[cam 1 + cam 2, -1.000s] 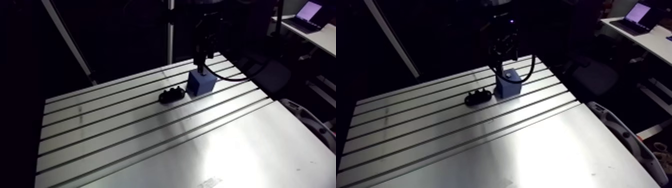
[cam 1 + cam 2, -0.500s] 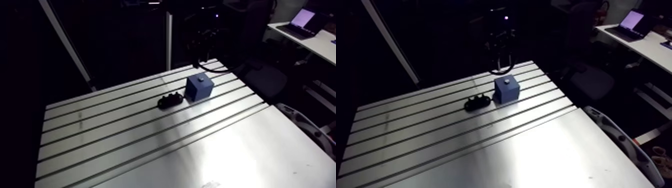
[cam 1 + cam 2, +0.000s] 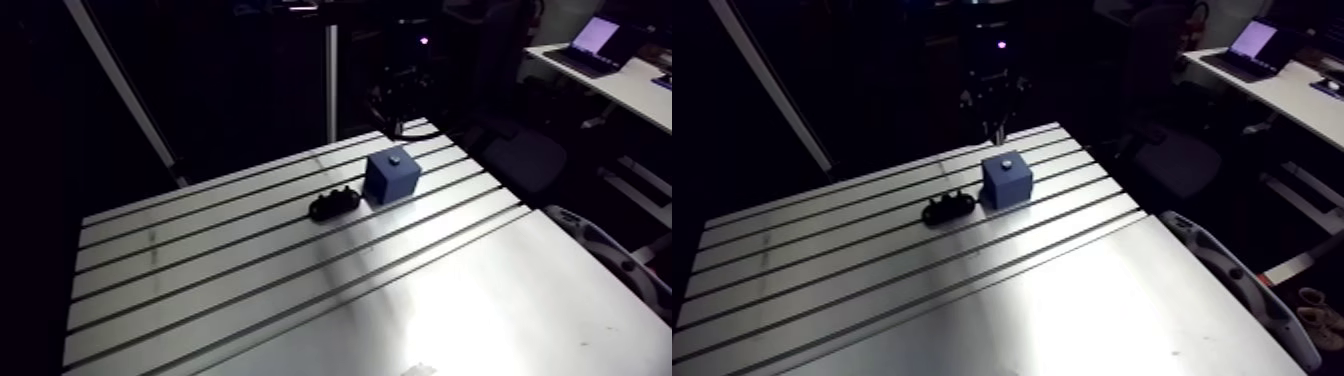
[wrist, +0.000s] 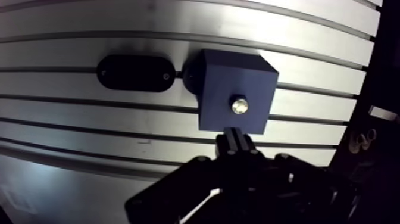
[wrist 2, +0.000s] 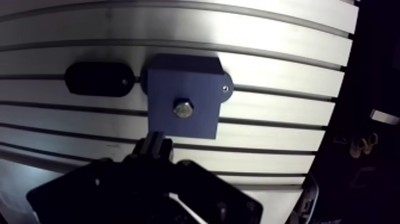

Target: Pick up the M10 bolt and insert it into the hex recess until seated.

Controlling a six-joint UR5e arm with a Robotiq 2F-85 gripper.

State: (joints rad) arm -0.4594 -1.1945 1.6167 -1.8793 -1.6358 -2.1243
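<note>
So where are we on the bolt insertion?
Looks done: the bolt head sits in the top of the blue block. Nothing in hand: the gripper hangs clear of it, jaws together and empty. Left: confirming it's fully seated, which I can't tell from here.

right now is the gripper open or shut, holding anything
Gripper: shut, holding nothing. The bolt sits in the top of the blue block, clear of the gripper.

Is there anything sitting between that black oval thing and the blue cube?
Nothing. The wrist view shows only a narrow strip of the bare slotted table separating the black oval piece from the blue cube.
</note>
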